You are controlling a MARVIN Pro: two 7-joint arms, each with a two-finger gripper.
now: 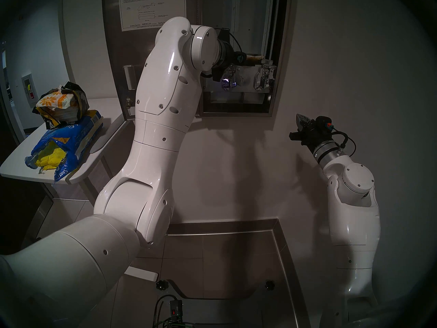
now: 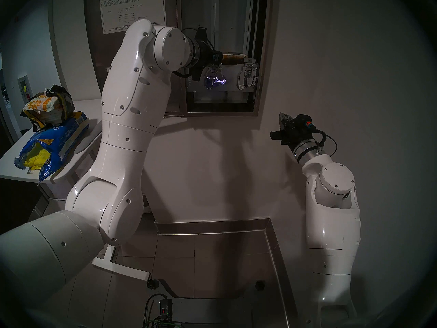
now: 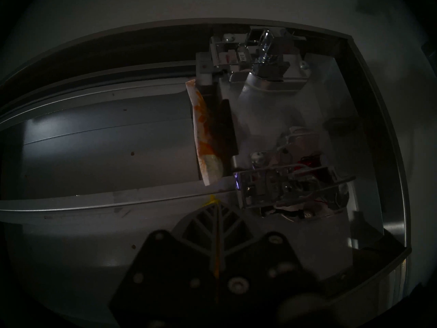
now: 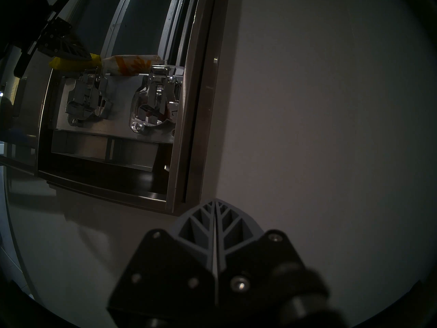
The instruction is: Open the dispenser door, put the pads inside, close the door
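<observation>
Left gripper [image 4: 88,57] is pinched tight on a bright yellow wrapped pad [image 4: 62,63], inside the open tall stainless-steel wall dispenser [image 1: 275,88] just above its left chrome lever mechanism [image 4: 87,100]. Beside it, a white orange-flowered pad [image 4: 130,64] lies atop the mechanisms. Left of the dispenser hangs the open brushed-steel door [image 1: 132,48]. Right gripper [image 4: 215,203], empty and fully closed, hovers below the dispenser's right corner.
</observation>
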